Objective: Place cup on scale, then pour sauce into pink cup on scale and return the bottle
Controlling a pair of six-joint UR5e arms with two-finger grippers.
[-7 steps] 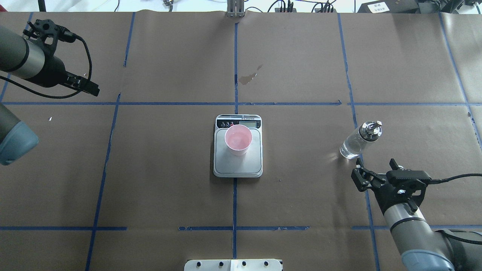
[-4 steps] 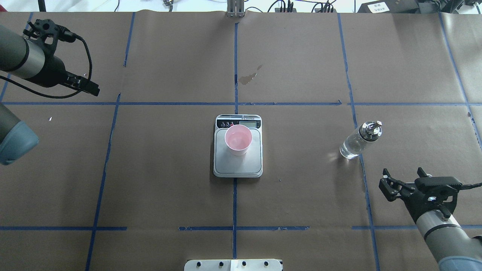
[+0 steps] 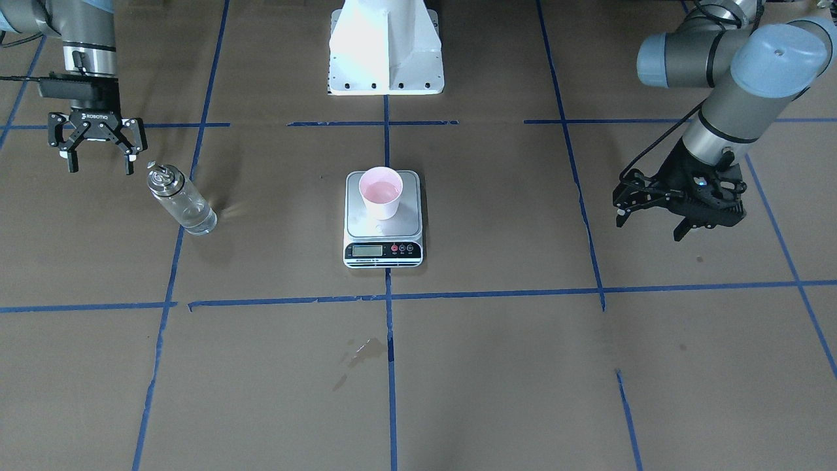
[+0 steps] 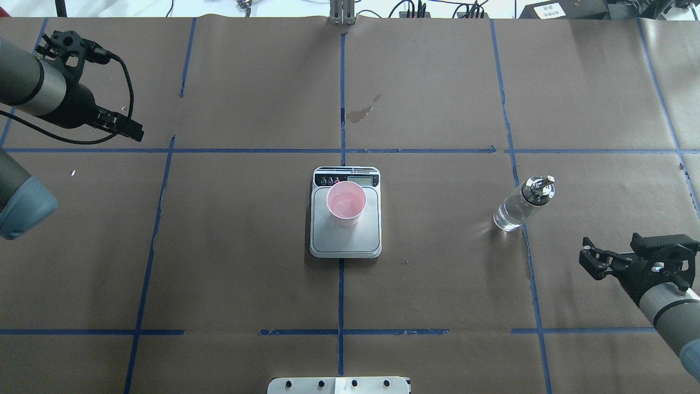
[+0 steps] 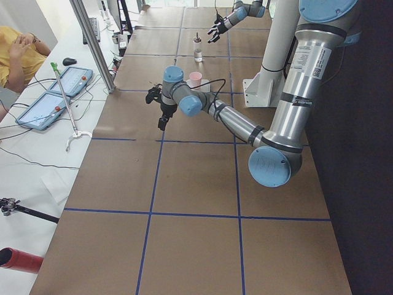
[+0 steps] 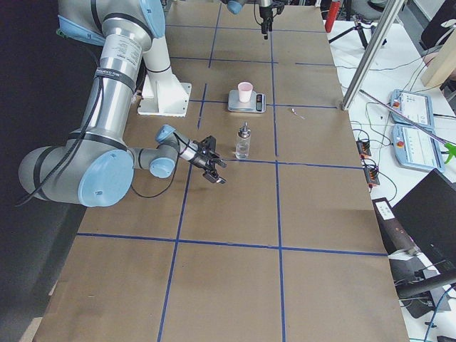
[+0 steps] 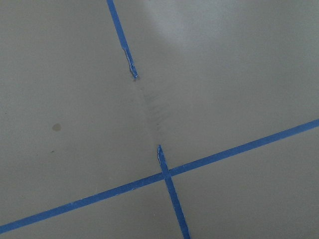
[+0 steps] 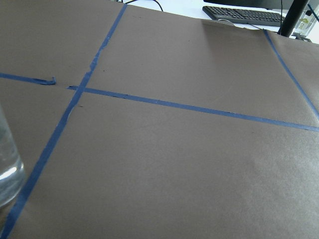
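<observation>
The cup [image 4: 345,203] stands upright on the scale [image 4: 345,241], on the far part of the steel platform, close to the black strip with the display. Its pink inside faces up; whether there is liquid in it cannot be told.

The bottle [image 4: 517,210] stands upright on the table [image 4: 437,284], well to the right of the scale as seen from the robot's side, with its base on a line of blue tape [image 4: 533,295]. The clear sauce [image 3: 195,219] fills its lower part, and the metal cap with the thin spout is on top.

The right gripper [image 3: 99,160] hangs above the table near the bottle, on the side nearer the robot and further right. Its fingers are spread apart, hold nothing and do not touch the bottle. In the right wrist view only the glass base of the bottle shows, at the left edge.

The left gripper [image 3: 649,226] hovers over the far left part of the table, well apart from the scale. Its fingers are also spread and empty.

A small dark stain [image 4: 361,113] marks the paper beyond the scale.
</observation>
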